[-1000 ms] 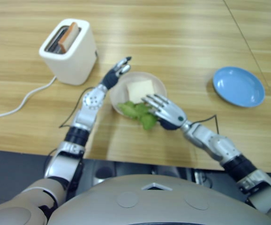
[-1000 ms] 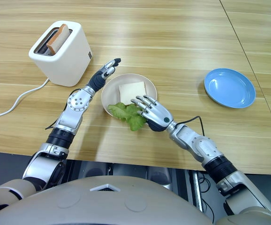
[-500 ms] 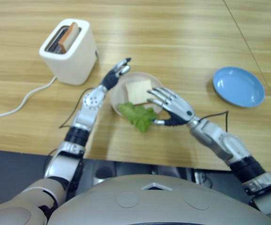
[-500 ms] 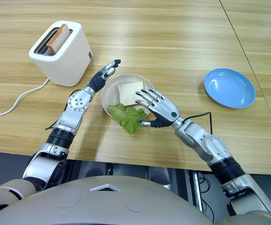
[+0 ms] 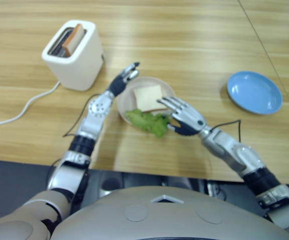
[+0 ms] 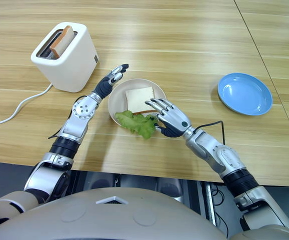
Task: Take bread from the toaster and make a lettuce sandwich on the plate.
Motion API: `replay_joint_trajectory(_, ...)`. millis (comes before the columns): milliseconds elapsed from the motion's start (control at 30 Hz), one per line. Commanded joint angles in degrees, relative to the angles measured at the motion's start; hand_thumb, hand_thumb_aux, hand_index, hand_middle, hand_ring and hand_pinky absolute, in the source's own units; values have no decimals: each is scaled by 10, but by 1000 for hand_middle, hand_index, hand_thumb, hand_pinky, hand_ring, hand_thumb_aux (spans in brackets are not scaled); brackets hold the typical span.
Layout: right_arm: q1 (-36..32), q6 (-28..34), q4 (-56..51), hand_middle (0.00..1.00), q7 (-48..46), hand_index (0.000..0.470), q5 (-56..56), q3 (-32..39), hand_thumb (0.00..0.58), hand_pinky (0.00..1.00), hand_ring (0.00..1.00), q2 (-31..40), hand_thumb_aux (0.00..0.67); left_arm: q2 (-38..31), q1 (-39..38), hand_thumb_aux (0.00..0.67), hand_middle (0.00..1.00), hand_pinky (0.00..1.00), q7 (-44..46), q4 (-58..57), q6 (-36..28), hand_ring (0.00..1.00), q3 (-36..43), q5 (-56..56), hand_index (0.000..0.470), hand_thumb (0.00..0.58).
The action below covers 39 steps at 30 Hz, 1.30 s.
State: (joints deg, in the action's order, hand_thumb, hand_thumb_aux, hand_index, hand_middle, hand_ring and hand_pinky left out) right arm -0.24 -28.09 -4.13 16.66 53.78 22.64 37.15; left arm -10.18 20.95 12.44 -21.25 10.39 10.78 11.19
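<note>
Since the ruffled green lettuce leaf (image 6: 139, 124) droops over the near rim of the round beige plate (image 6: 112, 103), I'd have the right hand (image 6: 172, 120), fingers spread and empty beside it, pinch low and drag it onto the square white bread slice (image 6: 140, 95).

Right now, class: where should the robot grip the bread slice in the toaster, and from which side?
Probably its top edge: the bread slice stands upright, only its top clear of the toaster slot. Come from above, pinching its flat faces; the left hand is nearer.
</note>
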Motion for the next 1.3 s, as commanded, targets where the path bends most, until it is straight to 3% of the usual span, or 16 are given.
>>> replay_joint_trajectory(33, 0, -5, -8, 0, -3, 460, 3, 1, 580, 0, 0, -1, 670, -2, 1, 0, 0, 0, 1, -10, 0, 0, 2, 3, 0, 0)
replay_joint_trajectory(400, -7, -16, 25, 0, -10, 460, -32, -36, 580, 0, 0, 10, 670, 0, 1, 0, 0, 0, -1, -12, 0, 0, 2, 3, 0, 0)
replay_joint_trajectory(700, -103, -30, 48, 0, -41, 460, -100, -94, 580, 0, 0, 6, 670, 5, 7, 0, 0, 0, -4, -27, 4, 0, 3, 4, 0, 0)
replay_joint_trajectory(1033, -242, -64, -75, 0, -43, 460, -119, -80, 580, 0, 0, -39, 670, 9, 18, 0, 0, 0, -7, -63, 17, 0, 4, 4, 0, 0)
replay_joint_trajectory(1300, -304, -99, -168, 0, -46, 460, -141, -66, 580, 0, 0, -94, 670, 12, 34, 0, 0, 0, -17, -115, 30, 0, 3, 5, 0, 0)
